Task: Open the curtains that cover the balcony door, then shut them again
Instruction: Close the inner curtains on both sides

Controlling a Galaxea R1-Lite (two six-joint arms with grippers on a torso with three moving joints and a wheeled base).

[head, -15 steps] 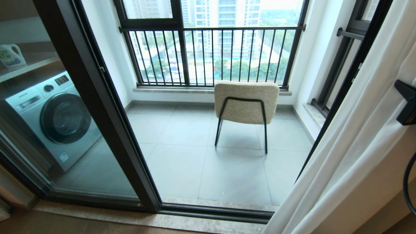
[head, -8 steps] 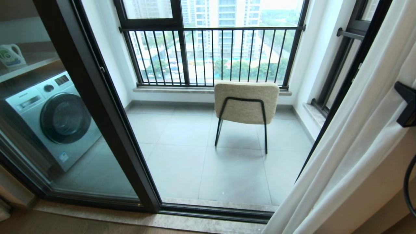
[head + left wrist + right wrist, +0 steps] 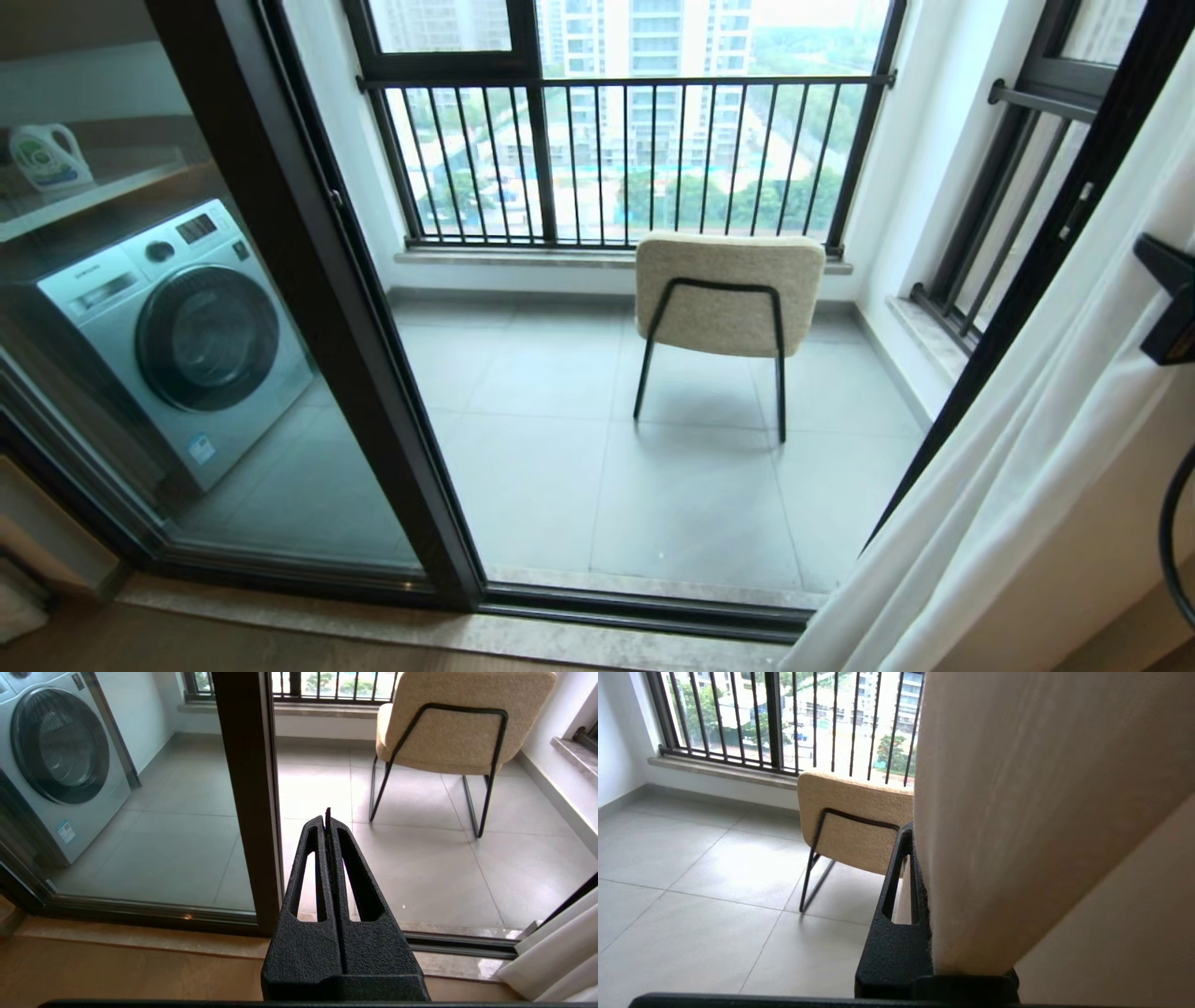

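Curtains [image 3: 1018, 401] hang bunched to the right of the balcony door [image 3: 317, 299]: sheer white fabric in soft vertical pleats, slanting down to a hem near the sill. You see the door's slim black metal frame running tall and straight, w/ a clear glass panel to its left; the opening right of that post is uncovered.

Right gripper [image 3: 915, 858] is clamped onto a fold of the curtains, right of the door post. Its black, grainy-textured fingers [image 3: 896, 891] are closed tight w/ cloth pinched between them, and the fabric drapes over most of the far finger. Just its dark body pokes in at the edge of the head view, against the fabric.

Left gripper [image 3: 328, 816] sits low in front of the door, just right of the post, fingers pressed together, holding nothing. Same rough black plastic, wedge-shaped w/ slotted cut-outs.

Beyond the door: grey square floor tiles [image 3: 560, 448], matte. Chair [image 3: 728, 294] w/ nubby beige upholstery and thin black rod legs stands right of the post, back toward you. Black vertical-bar railing [image 3: 616, 149] runs behind it. Left of the post, behind glass, a silver front-load washer [image 3: 187, 327] w/ a round dark door; on the shelf above it, a white detergent jug [image 3: 47, 154].
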